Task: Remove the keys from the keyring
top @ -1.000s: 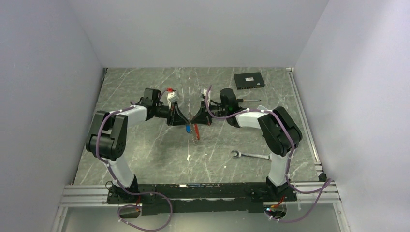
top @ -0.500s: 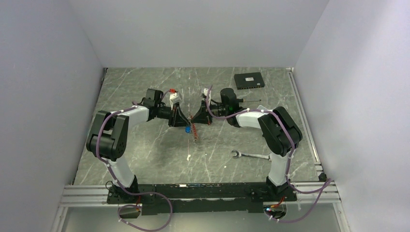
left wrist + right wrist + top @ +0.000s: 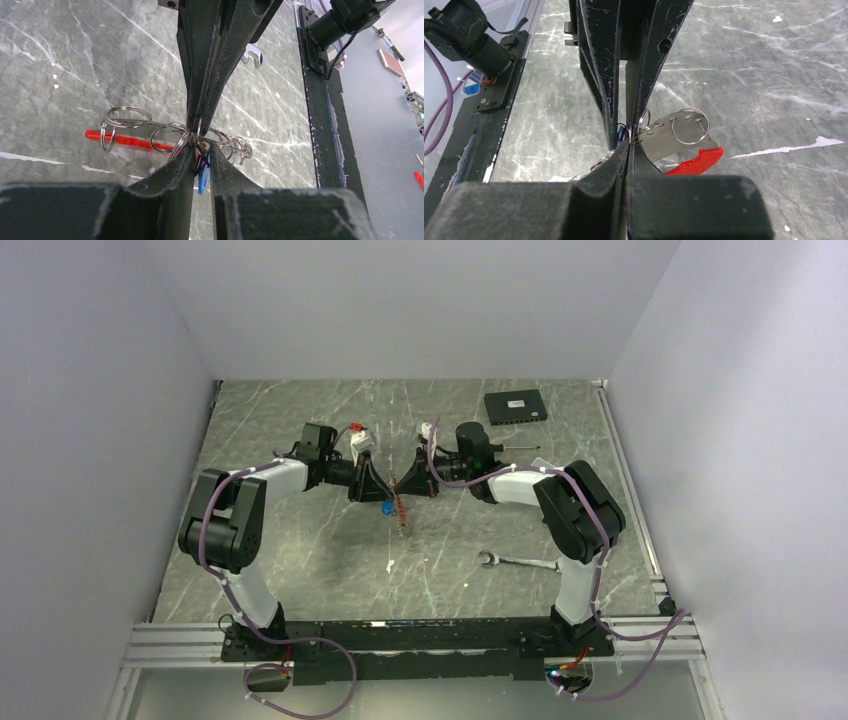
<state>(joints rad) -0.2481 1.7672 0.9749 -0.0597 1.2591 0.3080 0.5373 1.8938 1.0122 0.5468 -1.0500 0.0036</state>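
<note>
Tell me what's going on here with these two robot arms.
Both arms meet tip to tip above the table, working on a keyring with a red tag. The right gripper is shut on the keyring. The left gripper has its jaws narrowly apart around the blue key; I cannot tell whether they pinch it. The other rings in view hang empty. A wrench lies untouched.

surface: grey marbled table [image 3: 300,540] | near right: silver open-ended wrench [image 3: 517,562] lying flat, alone | far right: flat black box [image 3: 515,406] near the back edge | centre front: tiny pale bit [image 3: 388,565], too small to tell
</note>
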